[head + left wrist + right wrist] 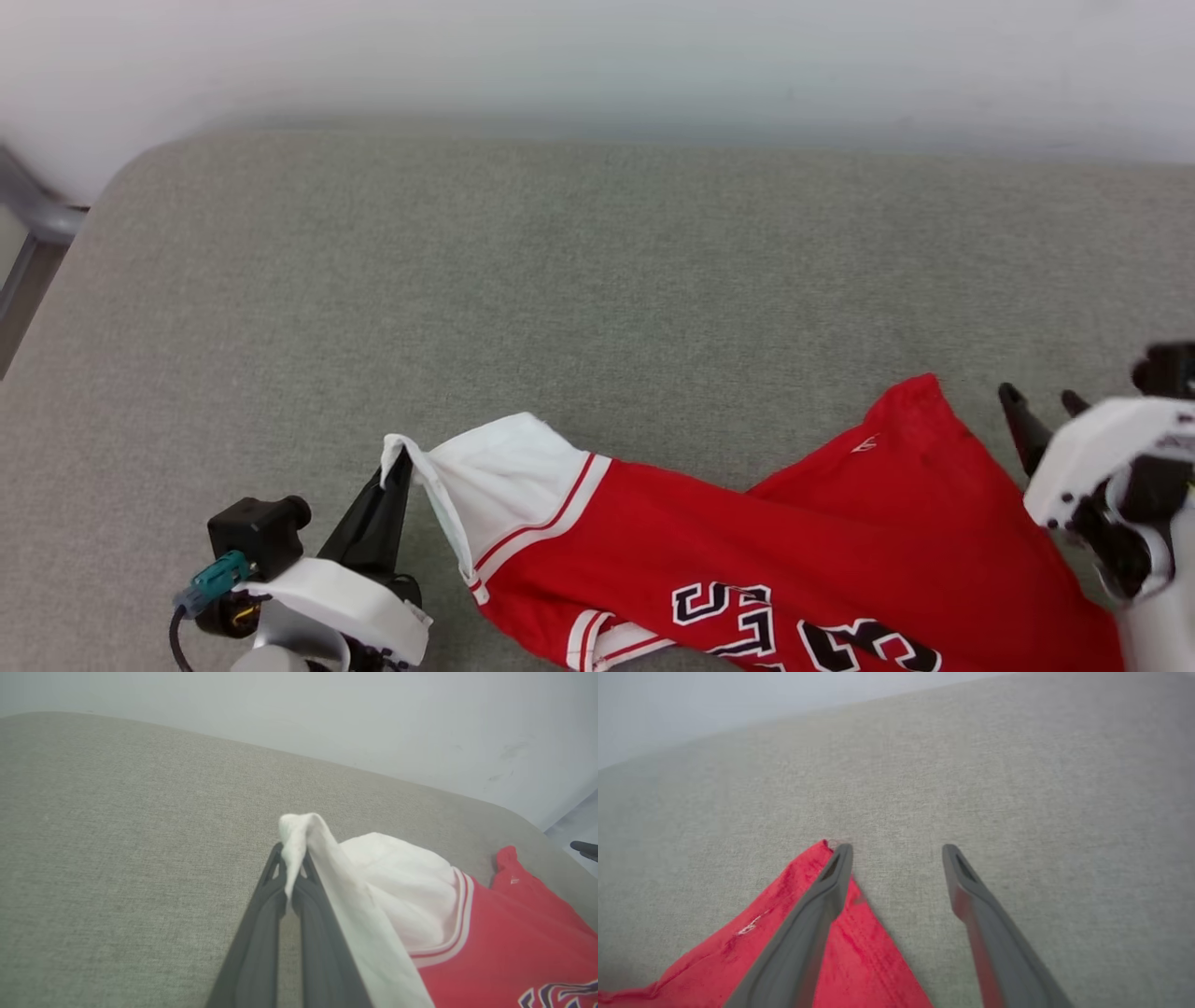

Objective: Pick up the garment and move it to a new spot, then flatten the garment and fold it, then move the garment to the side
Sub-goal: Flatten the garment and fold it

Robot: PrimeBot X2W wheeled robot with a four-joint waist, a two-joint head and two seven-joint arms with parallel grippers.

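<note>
**Head view.** The garment [794, 560] lies crumpled along the near part of a grey cushion [560, 280] and runs off the bottom of the picture. The left gripper [400, 464] has its jaws together on the edge of the white sleeve [504, 476] and lifts it slightly. The right gripper [1041, 403] stands just beside the red hem corner [920, 397], jaws apart and holding nothing.

**Left wrist view.** Only a thin fold of sleeve sits between the fingertips. Judgement: a pull from here could slip that pinch free. With one end alone held, a pull could also drag the cloth into a tighter bunch instead of spreading it.

**Right wrist view.** One finger crosses over the hem corner, the other is over bare cushion. Whether the finger touches the cloth cannot be told. Judgement: closing from here would probably miss the hem or catch only its tip.

**Surroundings.** A pale wall [597, 56] backs the cushion. A metal frame [37, 219] stands at the far left, well apart. Nothing lies on the cushion beyond the garment to obstruct a move.
</note>
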